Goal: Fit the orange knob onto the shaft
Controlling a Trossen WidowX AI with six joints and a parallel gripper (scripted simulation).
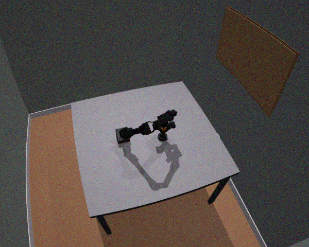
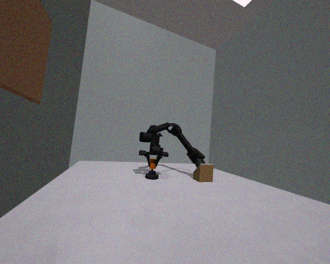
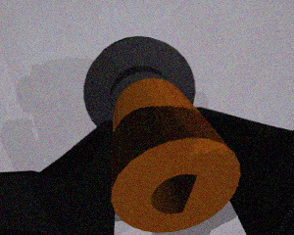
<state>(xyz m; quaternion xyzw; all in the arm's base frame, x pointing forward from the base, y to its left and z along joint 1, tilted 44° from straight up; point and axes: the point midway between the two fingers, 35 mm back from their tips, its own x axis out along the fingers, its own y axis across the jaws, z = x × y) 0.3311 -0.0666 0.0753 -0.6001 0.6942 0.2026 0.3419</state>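
Observation:
The orange knob is upright between the fingers of my gripper, which is shut on it. In the wrist view its top face shows a D-shaped hole with the flat side to the right. The dark round pedestal stands on the table directly below the knob. In the exterior view a short dark piece of the shaft shows between the knob's lower end and the pedestal. Whether the shaft's tip is touching or inside the knob I cannot tell. The shaft's flat side is hidden.
The white table carries the arm's base to one side of the pedestal. The base shows as a brown block in the exterior view. A brown board is off beyond the table.

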